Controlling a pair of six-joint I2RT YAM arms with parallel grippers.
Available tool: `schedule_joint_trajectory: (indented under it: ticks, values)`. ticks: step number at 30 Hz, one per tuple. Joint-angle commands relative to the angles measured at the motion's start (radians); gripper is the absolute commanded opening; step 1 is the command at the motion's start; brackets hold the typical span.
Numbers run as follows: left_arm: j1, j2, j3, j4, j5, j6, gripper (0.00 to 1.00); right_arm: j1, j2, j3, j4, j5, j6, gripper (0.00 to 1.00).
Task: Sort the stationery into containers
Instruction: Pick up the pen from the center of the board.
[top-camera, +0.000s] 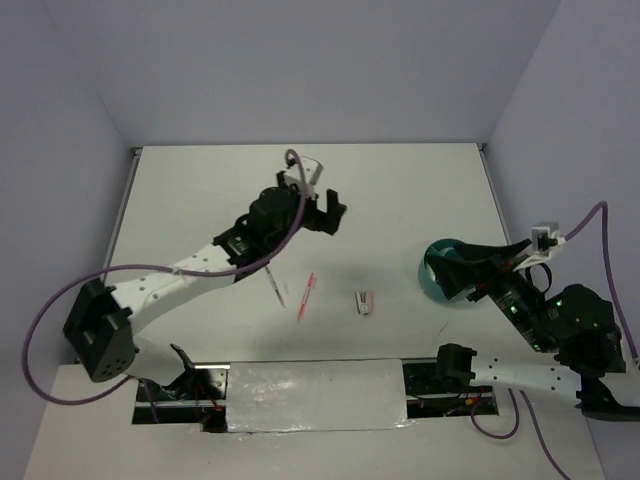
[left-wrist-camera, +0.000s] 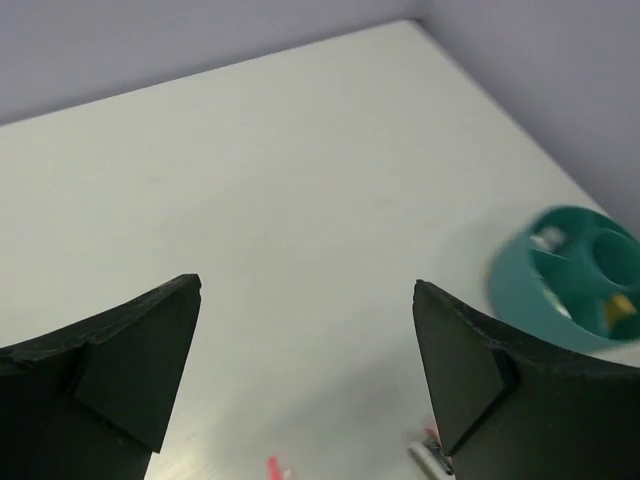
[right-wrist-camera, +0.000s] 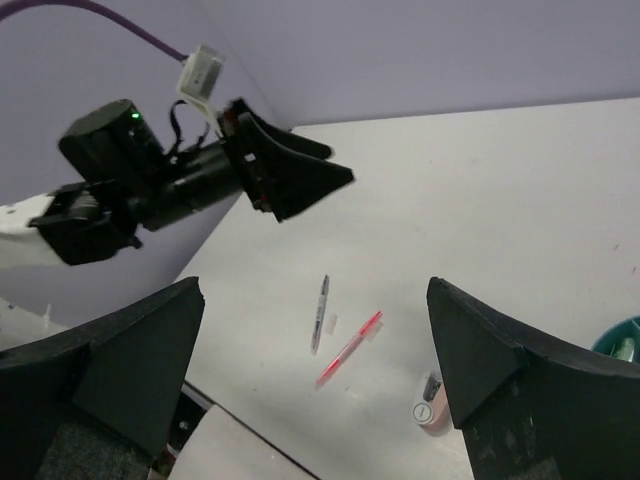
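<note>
1. The table is white and carries all items.
2. The cup is teal and round. It stands on the table directly below the right hand and well off to the right of the left hand. It has a round middle compartment and outer compartments around it. One outer compartment holds a pale item. Another holds a yellow-brown block. The cup is blurred in the left wrist view, so no other contents can be made out.
3. Left hand: fingers spread wide, nothing between them, pointing toward the back right of the table.
4. Right hand: fingers spread wide, nothing between them, held over the cup.
5. The grey pen and the red pen lie loose on the table, side by side but apart. Both are near the left hand, on its arm-base side.
6. The stapler lies on the table between the red pen and the right hand, outside the cup.
</note>
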Motion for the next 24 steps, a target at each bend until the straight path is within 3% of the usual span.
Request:
schedule_joint_trajectory:
  ticks: [1,2,5,8,10,12,13,14,16,19,21,24]
  values:
    - [0.018,-0.149,-0.020,-0.340,-0.347,-0.127,0.99,0.005,0.213,0.080,0.045,0.057,-0.008,1.00]
    - [0.027,-0.216,-0.033,-0.383,-0.395,-0.140,0.99,0.003,0.302,0.094,0.033,0.065,-0.001,1.00]
    - [0.058,-0.342,-0.083,-0.514,-0.489,-0.198,0.99,0.003,0.364,0.099,0.103,0.033,-0.003,1.00]
    - [0.078,-0.418,-0.075,-0.675,-0.564,-0.248,0.99,0.002,0.356,0.041,0.305,-0.034,-0.021,1.00]
    - [0.079,-0.436,-0.021,-0.892,-0.673,-0.394,0.99,-0.003,0.440,0.064,0.278,-0.010,0.074,1.00]
    - [0.081,-0.470,0.012,-1.014,-0.718,-0.503,0.99,-0.015,0.564,0.180,0.107,0.033,0.170,1.00]
    - [0.083,-0.485,0.041,-1.096,-0.730,-0.520,0.99,-0.017,0.709,0.226,0.035,0.048,0.212,1.00]
    - [0.083,-0.520,0.055,-1.123,-0.738,-0.526,0.99,-0.017,0.774,0.274,-0.095,0.056,0.252,1.00]
    - [0.084,-0.579,0.084,-1.160,-0.729,-0.491,0.99,-0.017,0.914,0.337,-0.130,0.015,0.284,1.00]
    - [0.084,-0.637,0.104,-1.189,-0.706,-0.407,0.99,-0.035,1.006,0.268,0.070,-0.265,0.130,1.00]
    - [0.086,-0.663,0.091,-1.191,-0.719,-0.344,0.99,-0.057,1.075,0.257,0.131,-0.394,0.120,0.98]
    - [0.086,-0.729,0.005,-1.146,-0.777,-0.312,0.99,-0.083,1.259,0.321,0.106,-0.429,0.118,0.88]
